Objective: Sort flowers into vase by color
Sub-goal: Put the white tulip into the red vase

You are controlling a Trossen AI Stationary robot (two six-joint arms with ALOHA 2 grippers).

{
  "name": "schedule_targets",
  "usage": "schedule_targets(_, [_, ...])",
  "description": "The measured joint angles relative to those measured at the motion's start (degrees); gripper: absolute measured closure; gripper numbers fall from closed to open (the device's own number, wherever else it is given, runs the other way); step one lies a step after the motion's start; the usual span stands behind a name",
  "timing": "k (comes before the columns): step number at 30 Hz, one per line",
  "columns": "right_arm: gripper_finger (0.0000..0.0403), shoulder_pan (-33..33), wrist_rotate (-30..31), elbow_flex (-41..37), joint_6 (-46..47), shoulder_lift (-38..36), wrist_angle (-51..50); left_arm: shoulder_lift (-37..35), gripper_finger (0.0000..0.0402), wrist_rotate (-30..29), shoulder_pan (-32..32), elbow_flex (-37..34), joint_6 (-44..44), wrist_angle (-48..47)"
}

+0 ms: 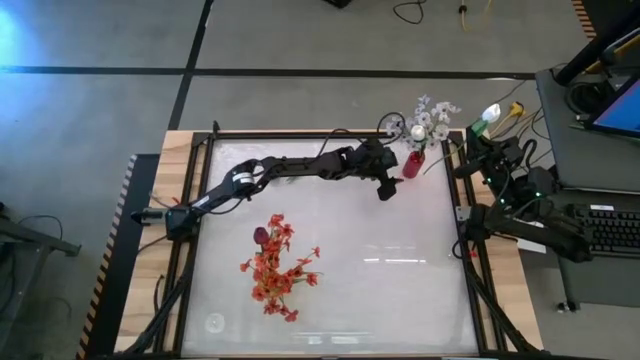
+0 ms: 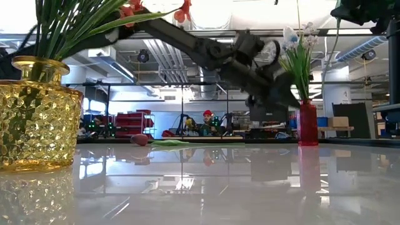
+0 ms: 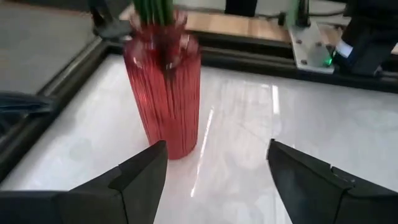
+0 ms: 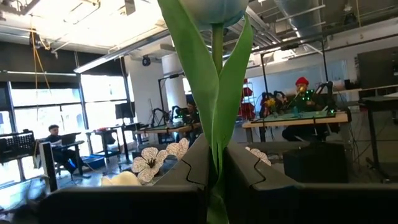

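Standing in the red vase (image 1: 414,162) at the table's far right corner are the white flowers (image 1: 432,118). The red-orange flowers (image 1: 277,266) sit in a yellow glass vase (image 2: 37,119) near the front, and one dark tulip (image 2: 140,140) lies flat on the table (image 1: 400,290). The right gripper (image 4: 214,163), off the table's right edge, pinches the green stem of a white tulip bud (image 1: 490,114). The left gripper (image 3: 214,171) hovers wide open and empty, just beside the red vase. I think the white bud belongs there, so the right arm should bring the stem left over the vase and turn it upright before lowering it.
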Motion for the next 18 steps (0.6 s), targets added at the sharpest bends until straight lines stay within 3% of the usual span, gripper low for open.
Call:
schedule_targets(8, [0.0385, 0.0, 0.0, 0.0, 0.1, 0.0, 0.4, -8.7, 0.0139, -2.8, -0.1, -15.0, 0.2, 9.7])
schedule_targets(13, [0.0385, 0.0, -0.1, 0.0, -0.3, 0.2, 2.1, -12.1, 0.0139, -3.8, 0.0, -25.6, 0.1, 29.5])
schedule_targets(18, [0.0385, 0.0, 0.0, -1.7, 0.7, 0.4, 4.3, -10.6, 0.0139, -3.9, 0.0, -30.3, 0.0, 42.7])
